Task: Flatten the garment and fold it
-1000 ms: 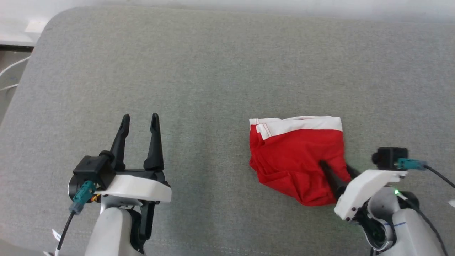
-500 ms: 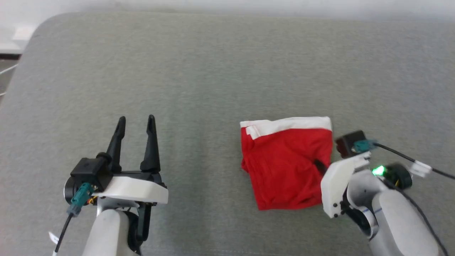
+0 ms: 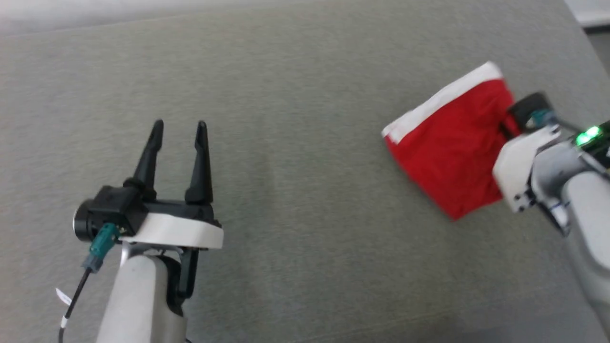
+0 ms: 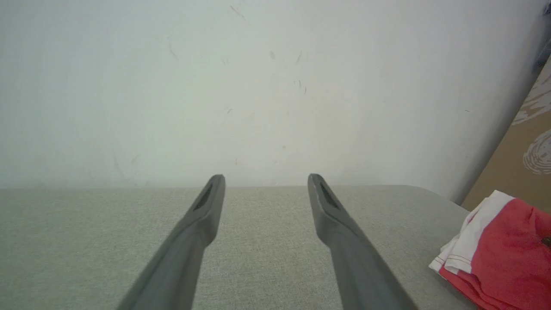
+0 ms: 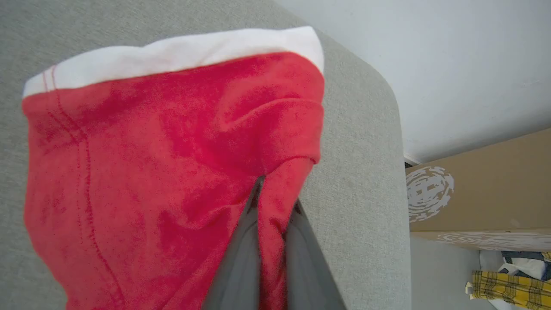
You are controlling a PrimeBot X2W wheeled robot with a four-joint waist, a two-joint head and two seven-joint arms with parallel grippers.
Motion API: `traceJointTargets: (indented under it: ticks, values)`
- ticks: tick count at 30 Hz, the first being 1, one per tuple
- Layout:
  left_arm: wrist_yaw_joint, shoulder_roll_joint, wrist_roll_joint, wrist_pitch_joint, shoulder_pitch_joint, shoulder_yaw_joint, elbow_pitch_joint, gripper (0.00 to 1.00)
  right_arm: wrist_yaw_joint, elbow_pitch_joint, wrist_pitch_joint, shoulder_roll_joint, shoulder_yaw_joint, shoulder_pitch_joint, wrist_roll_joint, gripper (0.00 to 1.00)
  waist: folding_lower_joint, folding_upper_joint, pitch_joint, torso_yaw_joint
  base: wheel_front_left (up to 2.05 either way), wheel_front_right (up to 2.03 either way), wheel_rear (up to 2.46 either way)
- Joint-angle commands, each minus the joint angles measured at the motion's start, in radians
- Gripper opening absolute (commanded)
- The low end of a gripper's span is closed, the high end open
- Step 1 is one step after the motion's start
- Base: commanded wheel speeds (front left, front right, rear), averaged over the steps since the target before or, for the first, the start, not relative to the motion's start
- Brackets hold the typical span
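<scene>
At eight o'clock in the head view the left hand (image 3: 178, 126) hovers over the grey desk (image 3: 305, 95), fingers apart and empty, seemingly parked clear of the work. At two o'clock, near the desk's far right corner, the folded red basketball shorts (image 3: 448, 152) sit with their white band (image 3: 438, 102) toward eleven. The right hand (image 5: 275, 202) is clamped on a pleat of red fabric, likely to drag or set down the bundle. No lettering shows on the shorts; the cardboard box (image 5: 473, 193) bears an unreadable whitish print.

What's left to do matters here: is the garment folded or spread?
Folded: the garment is a compact layered bundle, white band on one edge, right gripper pinching it.
</scene>
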Motion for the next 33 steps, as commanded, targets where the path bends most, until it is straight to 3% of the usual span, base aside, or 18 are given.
traceJointTargets:
  ticks: [1,11,23,25,29,33]
  values:
    - [-0.006,0.011,0.011,-0.005,-0.017,0.001,-0.007,1.0,-0.002,0.017,-0.013,-0.003,-0.011,-0.027,-0.007,0.0,-0.0001,-0.0001,0.106,-0.121,0.0,0.0,0.0]
    - [-0.016,0.079,0.052,0.014,-0.08,-0.011,-0.051,1.0,-0.002,0.216,-0.132,-0.018,-0.228,-0.175,-0.151,0.0,-0.0001,-0.0001,0.236,-0.209,0.0,0.0,0.0]
    - [-0.017,0.123,0.063,0.065,-0.107,-0.022,-0.106,1.0,-0.002,0.323,-0.239,0.042,-0.556,-0.269,-0.372,0.0,-0.0001,-0.0001,0.313,-0.178,0.0,0.0,0.0]
    - [-0.015,0.122,0.06,0.062,-0.104,-0.022,-0.103,1.0,-0.002,0.329,-0.25,0.053,-0.599,-0.273,-0.407,1.0,-0.0001,-0.0001,0.305,-0.167,0.0,0.0,0.0]
    - [-0.006,0.103,0.044,0.043,-0.09,-0.024,-0.075,1.0,-0.002,0.332,-0.311,0.07,-0.654,-0.273,-0.44,1.0,-0.0001,-0.0001,0.255,-0.135,0.0,0.0,0.0]
    - [0.004,0.076,0.021,0.02,-0.067,-0.021,-0.03,1.0,-0.002,0.336,-0.387,0.09,-0.674,-0.256,-0.401,1.0,-0.0001,-0.0001,0.179,-0.099,0.0,0.0,0.0]
